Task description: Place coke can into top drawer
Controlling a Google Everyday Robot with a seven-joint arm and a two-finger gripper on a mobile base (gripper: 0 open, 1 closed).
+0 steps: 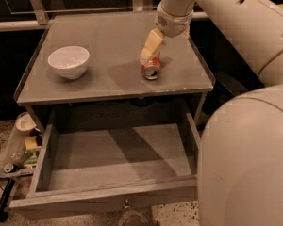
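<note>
The coke can (152, 69) lies on its side on the grey tabletop (108, 36), its silver end facing me, right of centre near the front edge. My gripper (149, 47) hangs from the arm at the top right and reaches down towards the can's far side, open and still above it. The top drawer (118, 161) is pulled wide open below the tabletop and holds nothing. Its front panel (85, 202) is nearest me, with a small knob (126, 204) at its centre.
A white bowl (69, 61) stands on the left of the tabletop. My own arm and body (245, 159) fill the right side. Small clutter on a low stand (22, 147) sits left of the drawer. A rail (19, 25) runs behind the table.
</note>
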